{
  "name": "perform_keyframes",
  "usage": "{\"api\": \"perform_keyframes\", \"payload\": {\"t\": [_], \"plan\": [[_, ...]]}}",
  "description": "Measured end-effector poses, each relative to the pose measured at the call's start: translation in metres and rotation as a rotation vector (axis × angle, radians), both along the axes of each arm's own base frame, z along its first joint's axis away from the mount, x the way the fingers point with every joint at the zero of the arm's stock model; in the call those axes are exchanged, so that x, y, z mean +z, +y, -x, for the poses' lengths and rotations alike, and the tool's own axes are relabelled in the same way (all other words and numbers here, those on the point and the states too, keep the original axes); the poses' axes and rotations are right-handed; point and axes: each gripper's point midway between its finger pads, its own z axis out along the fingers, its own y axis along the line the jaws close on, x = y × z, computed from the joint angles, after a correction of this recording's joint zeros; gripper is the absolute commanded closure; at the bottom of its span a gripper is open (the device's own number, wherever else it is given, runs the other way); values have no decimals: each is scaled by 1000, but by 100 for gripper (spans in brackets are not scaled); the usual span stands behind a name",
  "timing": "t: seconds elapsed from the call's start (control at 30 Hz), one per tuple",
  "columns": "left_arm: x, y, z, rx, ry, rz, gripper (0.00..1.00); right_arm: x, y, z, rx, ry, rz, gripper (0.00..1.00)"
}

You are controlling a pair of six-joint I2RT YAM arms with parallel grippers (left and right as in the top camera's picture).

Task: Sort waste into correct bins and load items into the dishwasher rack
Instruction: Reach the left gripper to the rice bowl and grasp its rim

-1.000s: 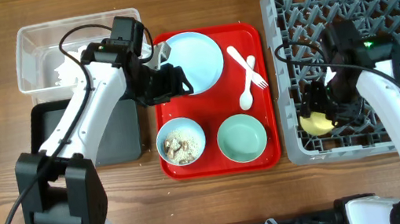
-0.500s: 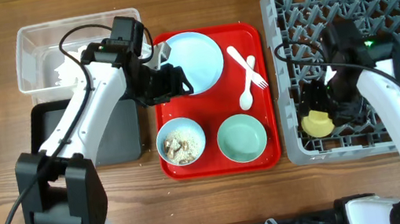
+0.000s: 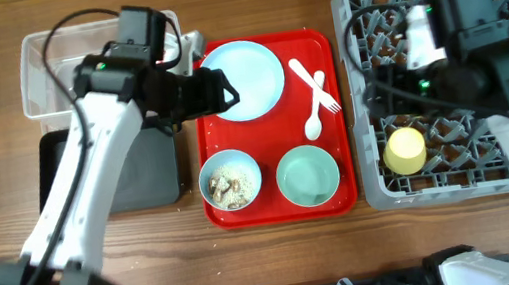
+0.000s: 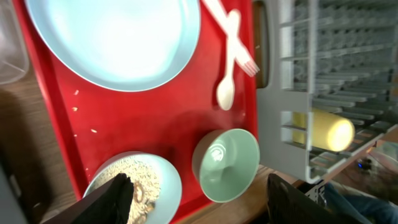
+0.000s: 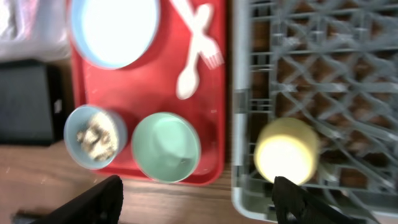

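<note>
The yellow cup sits inside the grey rack, in the corner nearest the red tray. Nothing is touching it, and I cannot tell which way up it is. The right arm's fingers hang above that corner, spread wide with nothing between them.

The red tray lies on the counter just beside the rack. On it are the pale blue plate at the far end and the white spoon and fork crossed over each other by the rack side. Two bowls stand side by side at the near end. The bowl with scraps holds brownish-white crumbs, and the empty bowl is bare inside.

The left arm's fingers are over the tray by the plate's left edge. They are also parted and hold nothing. To the left of the tray, the clear tub sits farther back and the black tray nearer, both partly hidden under the left arm.
</note>
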Motion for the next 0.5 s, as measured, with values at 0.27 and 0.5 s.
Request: {"api": "perform_keyframes", "payload": {"t": [0.27, 0.5], "plan": [[5, 19, 19, 73, 45, -91, 46, -23, 48, 4, 111, 15, -21, 17], [-29, 1, 34, 105, 81, -190, 44, -25, 24, -10, -46, 2, 22, 13]]}}
